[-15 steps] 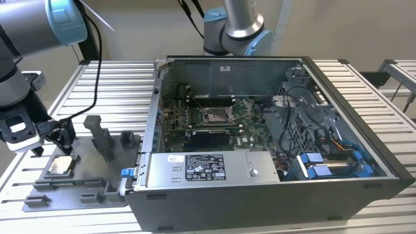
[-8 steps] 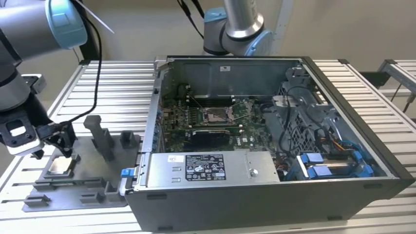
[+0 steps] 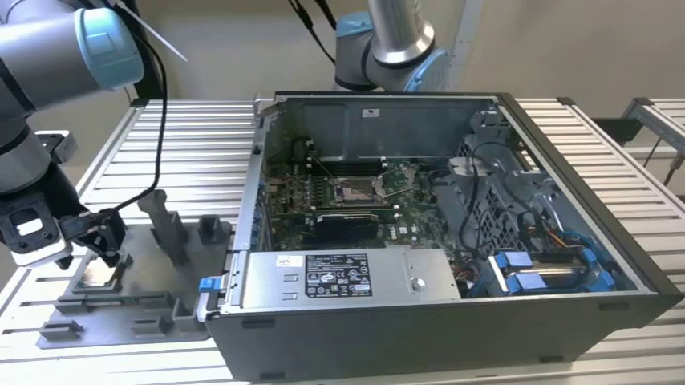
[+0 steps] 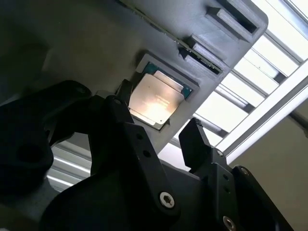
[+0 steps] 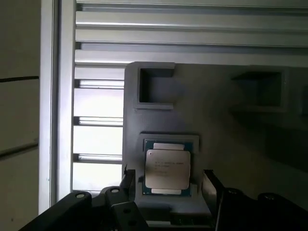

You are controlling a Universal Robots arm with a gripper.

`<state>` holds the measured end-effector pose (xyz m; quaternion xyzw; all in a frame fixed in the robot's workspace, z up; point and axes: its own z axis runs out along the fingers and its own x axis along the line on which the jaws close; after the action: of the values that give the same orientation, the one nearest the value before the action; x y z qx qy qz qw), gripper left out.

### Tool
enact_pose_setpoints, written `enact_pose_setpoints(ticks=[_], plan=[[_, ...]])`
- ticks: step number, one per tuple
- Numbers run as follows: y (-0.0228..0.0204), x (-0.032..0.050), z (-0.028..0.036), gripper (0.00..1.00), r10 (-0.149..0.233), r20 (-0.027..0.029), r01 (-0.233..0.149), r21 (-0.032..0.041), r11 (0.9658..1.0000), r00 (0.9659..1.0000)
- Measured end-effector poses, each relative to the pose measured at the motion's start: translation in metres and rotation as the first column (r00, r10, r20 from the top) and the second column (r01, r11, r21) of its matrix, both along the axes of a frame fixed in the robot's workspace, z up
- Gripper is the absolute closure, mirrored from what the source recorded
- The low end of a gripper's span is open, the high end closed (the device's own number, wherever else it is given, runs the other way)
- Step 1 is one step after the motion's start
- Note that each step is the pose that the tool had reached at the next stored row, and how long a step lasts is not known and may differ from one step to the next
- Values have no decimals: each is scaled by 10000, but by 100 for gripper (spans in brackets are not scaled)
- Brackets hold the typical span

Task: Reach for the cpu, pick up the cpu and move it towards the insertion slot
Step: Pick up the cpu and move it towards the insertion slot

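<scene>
The cpu (image 5: 167, 168), a thin square chip with a silvery top, lies flat in a recess of the grey fixture plate (image 5: 216, 120). In both wrist views my gripper (image 5: 168, 180) is open, with a black finger on either side of the chip and small gaps between. The second wrist view shows the cpu (image 4: 153, 99) just beyond my gripper (image 4: 156, 118). In the exterior view my gripper (image 3: 91, 253) hangs low over the cpu (image 3: 99, 275) at that view's left. The insertion slot (image 3: 357, 190) sits on the green board inside the open computer case (image 3: 578, 265).
Upright grey blocks (image 3: 166, 224) stand on the fixture plate (image 3: 118, 321) between my gripper and the case. A second robot arm (image 3: 391, 40) stands behind the case. A power supply (image 3: 342, 277) fills the case's near side. The table is slatted aluminium (image 3: 204, 136).
</scene>
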<state>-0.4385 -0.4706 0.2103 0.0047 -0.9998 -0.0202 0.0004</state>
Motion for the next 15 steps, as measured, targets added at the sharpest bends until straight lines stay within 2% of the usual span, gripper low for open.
enact_pose_setpoints(ticks=[9,15], plan=[[0,1,-93,0,1,-1,-1,0,10000,10000],[20,1,-135,0,1,2,-1,0,10000,10000]])
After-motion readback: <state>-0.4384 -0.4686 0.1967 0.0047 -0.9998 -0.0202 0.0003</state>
